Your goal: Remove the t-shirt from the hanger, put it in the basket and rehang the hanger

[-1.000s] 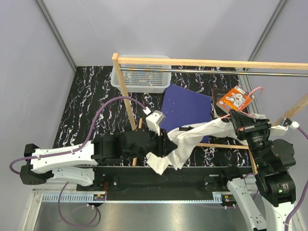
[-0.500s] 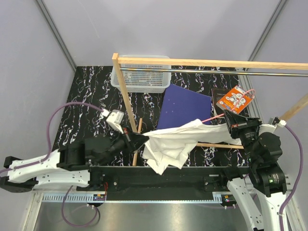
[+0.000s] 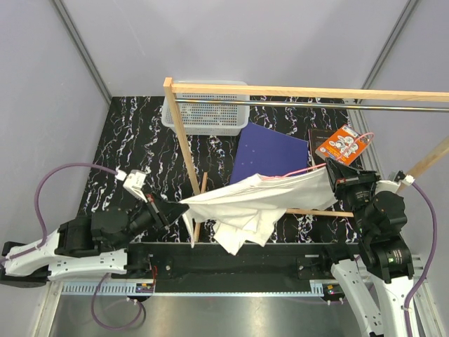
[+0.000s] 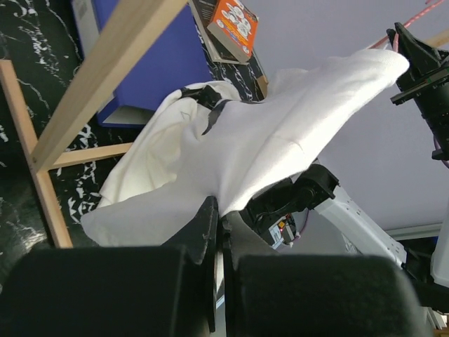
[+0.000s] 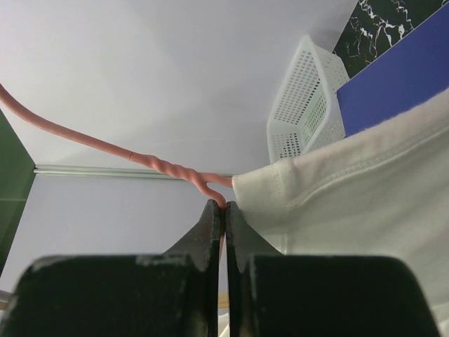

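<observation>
The black white-veined marbled tabletop [image 3: 133, 140] is hemmed in by pale walls at nine, twelve and three o'clock. A light wooden rack frame [image 3: 302, 91] crosses it at twelve o'clock, with a thin metal rail [image 3: 316, 105] just beneath its top beam. One upright comes down to about seven o'clock. The widest bare stretch of tabletop lies at nine to ten o'clock, left of that upright.

A white perforated plastic basket [image 3: 205, 112] sits at eleven to twelve o'clock behind the rail, its holed floor in plain view. Beside it, toward one o'clock, lie a thick dark-blue rectangular binder [image 3: 270, 154] and an orange printed box [image 3: 342, 144].

The white soft cloth t-shirt [image 3: 259, 200] is pulled into a taut band from seven o'clock to three o'clock, above the rack's low crossbar. A loose, creased fold sags from it at six o'clock. A small black tag [image 4: 209, 98] shows near its collar.

The left gripper [image 3: 184, 205] is closed tight, pinching a corner of the shirt just beside the upright. The right gripper [image 3: 328, 172], at three o'clock, is clamped on the thin pink-red wire hanger [image 5: 161, 168] just below its twisted neck. There the shirt's hemmed edge touches the fingers [image 5: 242, 235], and the hanger's hook reaches toward the orange box.
</observation>
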`<state>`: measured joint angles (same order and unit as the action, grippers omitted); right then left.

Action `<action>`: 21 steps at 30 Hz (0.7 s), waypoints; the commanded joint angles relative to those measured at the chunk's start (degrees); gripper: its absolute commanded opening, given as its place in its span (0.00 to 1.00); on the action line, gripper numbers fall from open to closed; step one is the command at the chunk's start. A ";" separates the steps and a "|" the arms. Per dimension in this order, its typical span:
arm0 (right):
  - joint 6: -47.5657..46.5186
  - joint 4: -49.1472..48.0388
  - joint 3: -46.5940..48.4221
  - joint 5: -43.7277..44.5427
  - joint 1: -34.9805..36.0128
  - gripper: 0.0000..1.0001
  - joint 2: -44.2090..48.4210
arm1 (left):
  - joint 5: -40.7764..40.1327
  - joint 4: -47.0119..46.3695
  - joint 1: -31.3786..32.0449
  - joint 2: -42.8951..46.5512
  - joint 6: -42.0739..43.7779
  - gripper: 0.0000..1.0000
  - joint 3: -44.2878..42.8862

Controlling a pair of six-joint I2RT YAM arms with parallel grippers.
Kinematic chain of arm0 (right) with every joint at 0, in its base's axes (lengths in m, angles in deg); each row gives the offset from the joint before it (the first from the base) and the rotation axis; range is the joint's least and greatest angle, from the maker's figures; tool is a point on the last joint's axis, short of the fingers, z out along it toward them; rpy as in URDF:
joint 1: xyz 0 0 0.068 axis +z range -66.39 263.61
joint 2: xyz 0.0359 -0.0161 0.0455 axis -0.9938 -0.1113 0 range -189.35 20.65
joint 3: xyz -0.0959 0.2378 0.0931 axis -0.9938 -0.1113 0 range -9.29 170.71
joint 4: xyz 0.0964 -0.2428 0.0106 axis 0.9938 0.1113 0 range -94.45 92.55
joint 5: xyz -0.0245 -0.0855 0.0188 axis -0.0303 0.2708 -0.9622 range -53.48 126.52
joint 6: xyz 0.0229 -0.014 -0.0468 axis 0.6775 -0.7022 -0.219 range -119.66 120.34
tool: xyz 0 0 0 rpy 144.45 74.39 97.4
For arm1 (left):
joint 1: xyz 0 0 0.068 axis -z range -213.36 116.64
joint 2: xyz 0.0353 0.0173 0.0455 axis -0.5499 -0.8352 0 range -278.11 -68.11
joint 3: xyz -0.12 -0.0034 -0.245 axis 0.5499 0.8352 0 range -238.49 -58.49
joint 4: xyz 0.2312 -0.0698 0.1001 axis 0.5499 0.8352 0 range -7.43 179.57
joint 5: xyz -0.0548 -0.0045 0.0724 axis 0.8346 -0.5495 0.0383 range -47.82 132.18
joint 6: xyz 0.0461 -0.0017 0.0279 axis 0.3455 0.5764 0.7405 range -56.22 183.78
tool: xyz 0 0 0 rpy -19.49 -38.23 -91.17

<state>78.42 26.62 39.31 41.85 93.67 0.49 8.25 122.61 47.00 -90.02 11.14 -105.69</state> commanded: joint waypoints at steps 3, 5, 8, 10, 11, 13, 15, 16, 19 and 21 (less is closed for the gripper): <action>-2.14 -5.14 0.01 1.45 -0.13 0.00 -0.84 | -4.48 6.64 0.24 4.59 -1.41 0.00 -0.35; -2.58 -6.28 -0.61 -0.92 -0.13 0.00 -1.28 | -4.13 6.73 0.24 4.60 -1.41 0.00 -0.17; -2.94 -9.09 -1.49 -7.32 -0.13 0.00 -3.56 | -3.25 6.64 0.24 2.50 -0.71 0.00 -0.70; -2.41 -13.13 -2.54 -13.82 -0.13 0.00 -6.11 | -3.07 6.55 0.15 -0.66 -0.18 0.00 -1.75; -2.32 -14.44 -2.72 -16.11 -0.05 0.00 -6.99 | -3.16 6.38 0.24 -1.89 0.34 0.00 -2.28; -2.06 -17.79 -2.72 -23.21 -0.05 0.00 -9.97 | -3.42 5.68 0.24 -5.67 1.05 0.00 -3.50; -2.06 -20.86 -2.37 -27.19 -0.05 0.00 -12.08 | -3.60 3.83 0.24 -9.35 2.63 0.00 -4.30; -2.41 -20.96 -1.85 -29.64 -0.13 0.00 -12.44 | -3.60 2.26 0.24 -10.51 3.85 0.00 -5.00; -3.29 -20.96 -0.35 -32.04 -0.13 0.00 -12.18 | -3.16 -0.65 0.15 -15.08 5.35 0.00 -6.06; -2.24 -21.66 -0.43 -34.40 -0.13 0.00 -12.09 | -2.55 -2.14 0.15 -18.16 5.88 0.00 -6.50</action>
<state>76.30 12.26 36.38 16.21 93.72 -12.98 6.83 127.00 47.04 -104.25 13.96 -108.80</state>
